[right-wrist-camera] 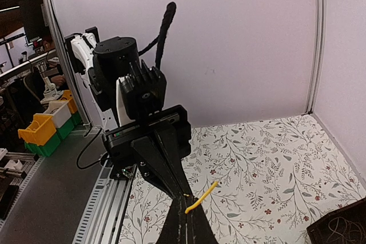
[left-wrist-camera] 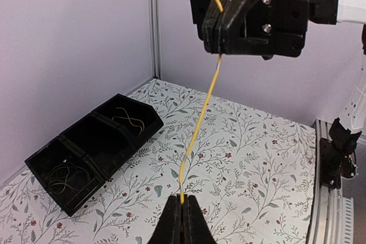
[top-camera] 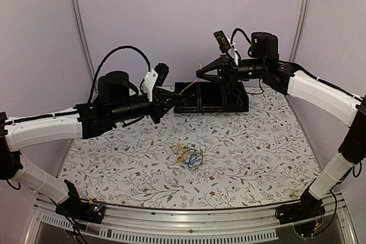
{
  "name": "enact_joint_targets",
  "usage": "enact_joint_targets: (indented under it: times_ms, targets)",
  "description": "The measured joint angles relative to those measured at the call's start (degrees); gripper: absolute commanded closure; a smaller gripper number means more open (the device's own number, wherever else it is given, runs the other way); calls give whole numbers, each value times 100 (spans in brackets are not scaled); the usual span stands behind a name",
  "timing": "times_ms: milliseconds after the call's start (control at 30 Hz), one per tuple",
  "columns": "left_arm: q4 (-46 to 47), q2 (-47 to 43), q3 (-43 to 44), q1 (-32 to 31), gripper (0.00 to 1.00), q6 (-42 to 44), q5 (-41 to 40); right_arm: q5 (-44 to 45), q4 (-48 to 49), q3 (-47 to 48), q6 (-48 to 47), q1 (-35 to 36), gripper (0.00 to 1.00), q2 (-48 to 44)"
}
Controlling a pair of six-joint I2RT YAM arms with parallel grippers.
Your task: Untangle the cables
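Note:
One yellow-orange cable (left-wrist-camera: 200, 124) is stretched taut in the air between my two grippers; it shows faintly in the top view (top-camera: 186, 86). My left gripper (left-wrist-camera: 182, 200) is shut on its lower end. My right gripper (left-wrist-camera: 219, 47) is shut on its upper end, and a short yellow tail (right-wrist-camera: 203, 196) sticks out beside its fingertips (right-wrist-camera: 187, 203). In the top view the left gripper (top-camera: 173, 103) and right gripper (top-camera: 199, 73) are near the tray's left end. A tangle of blue, yellow and whitish cables (top-camera: 188, 155) lies mid-table.
A black three-compartment tray (top-camera: 213, 106) stands at the back of the table; in the left wrist view (left-wrist-camera: 86, 141) thin cables lie in two compartments. The floral mat ends at a metal rail (top-camera: 183, 221) at the near edge.

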Motion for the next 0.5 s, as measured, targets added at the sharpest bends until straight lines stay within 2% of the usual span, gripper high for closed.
enact_joint_targets:
  times_ms: [167, 333, 500]
  targets:
    - [682, 367, -229, -15, 100, 2, 9, 2, -164, 66, 96, -9, 100, 2]
    - [1757, 1207, -260, -70, 91, -87, 127, 20, -715, 326, 151, -151, 100, 13]
    - [1633, 2330, -588, -59, 90, -332, 146, -7, -595, 1165, 151, -619, 100, -122]
